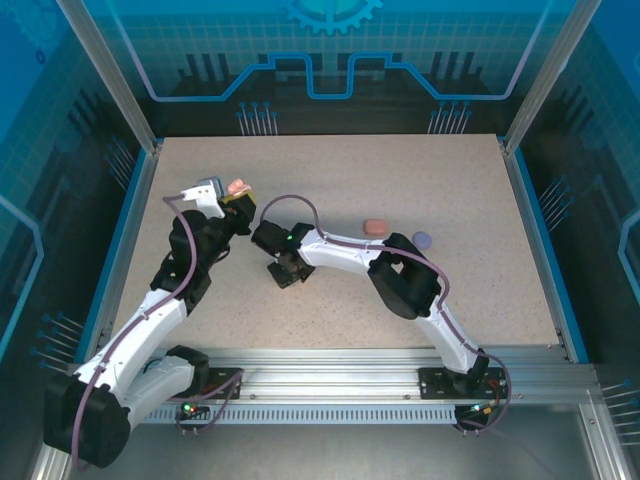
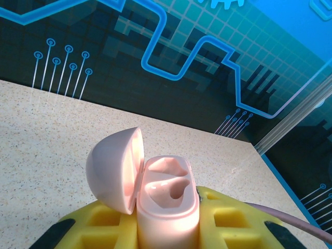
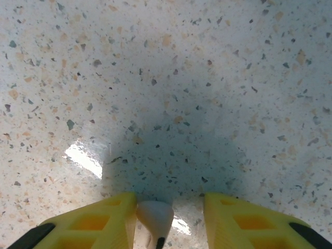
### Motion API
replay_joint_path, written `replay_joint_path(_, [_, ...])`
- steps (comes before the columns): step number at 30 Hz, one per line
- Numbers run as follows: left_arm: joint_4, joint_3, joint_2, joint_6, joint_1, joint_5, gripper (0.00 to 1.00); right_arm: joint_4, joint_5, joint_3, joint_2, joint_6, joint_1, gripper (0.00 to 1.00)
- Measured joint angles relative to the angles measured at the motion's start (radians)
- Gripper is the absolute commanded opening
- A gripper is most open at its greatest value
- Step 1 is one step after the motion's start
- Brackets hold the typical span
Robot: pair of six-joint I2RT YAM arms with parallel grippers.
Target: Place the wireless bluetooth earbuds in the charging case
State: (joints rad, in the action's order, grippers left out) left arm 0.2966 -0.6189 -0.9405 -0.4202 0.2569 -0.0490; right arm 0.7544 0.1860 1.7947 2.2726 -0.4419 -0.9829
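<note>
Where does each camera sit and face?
Top external: above, behind the bases, looking down at the table; left arm and right arm show.
Left wrist: faces the back wall past the open pink case in its fingers.
Right wrist: looks down at the table; fingers flank a pale earbud.
Shared: top and left wrist show the pink case.

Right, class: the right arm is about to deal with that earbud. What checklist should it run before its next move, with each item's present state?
1. Pale pink case clamped in the left gripper: ok.
2. Lid swung fully open: ok.
3. Both wells empty and unobstructed: ok.
4. Earbud sits between the fingers of the right gripper: ok.
5. Jaws closed on the earbud from both sides: not ok, a gap shows on one side.
6. Earbud turned the right way for its well: cannot tell.
</note>
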Motion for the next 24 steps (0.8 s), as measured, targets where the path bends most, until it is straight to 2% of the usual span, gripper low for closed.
replay_joint_path(18, [0.000,0.000,0.000,0.000,0.000,0.000,0.00,0.056,0.016,0.040,0.020,-0.122,-0.011,0.33])
replay_joint_path(24, [0.000,0.000,0.000,0.000,0.000,0.000,0.00,0.068,0.016,0.054,0.028,-0.145,-0.013,0.28])
